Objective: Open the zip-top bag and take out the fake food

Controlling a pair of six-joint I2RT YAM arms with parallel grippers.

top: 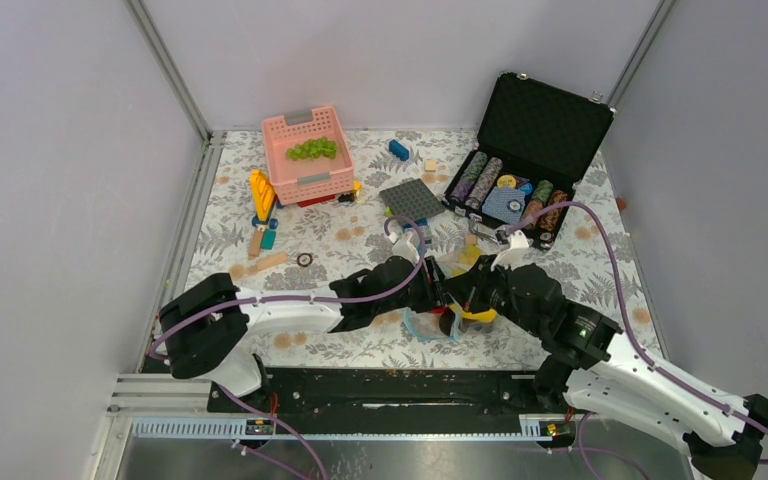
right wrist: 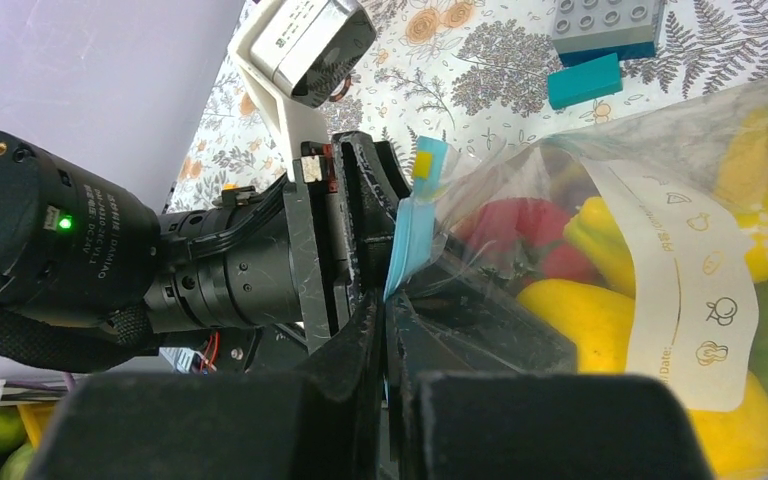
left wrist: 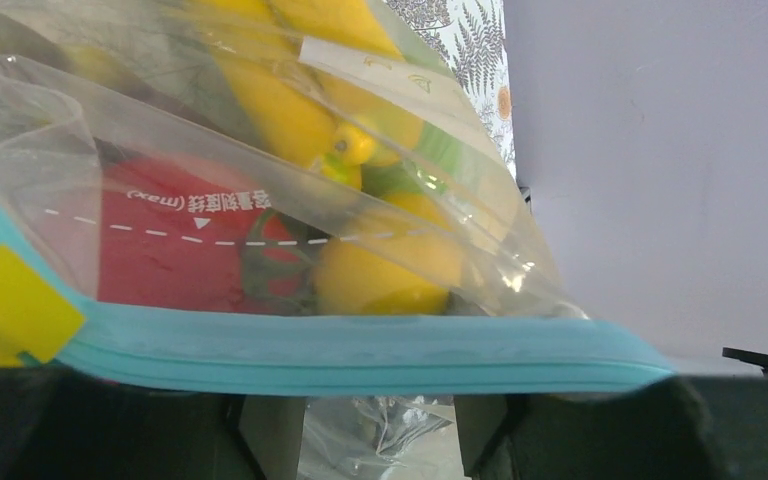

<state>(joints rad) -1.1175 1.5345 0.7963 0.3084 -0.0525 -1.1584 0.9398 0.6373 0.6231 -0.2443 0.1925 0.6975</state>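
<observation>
The zip-top bag (top: 425, 325) hangs between my two grippers at the table's near middle. In the left wrist view its light-blue zipper strip (left wrist: 360, 350) runs across the frame. A red tomato (left wrist: 180, 250), yellow bananas (left wrist: 270, 110) and a yellow mango (left wrist: 390, 270) show inside it. My left gripper (left wrist: 380, 425) sits under the strip. Its fingers stand apart, with loose clear plastic in the gap. My right gripper (right wrist: 385, 320) is shut on the bag's blue edge (right wrist: 408, 235). The tomato (right wrist: 520, 225) and a yellow piece (right wrist: 580, 310) lie just behind that edge.
A pink basket (top: 308, 155) holding a green toy piece (top: 312, 149) stands at the back. An open black poker-chip case (top: 525, 150) is at the back right. A grey baseplate (top: 412, 200), a yellow toy (top: 262, 190) and small blocks lie between them.
</observation>
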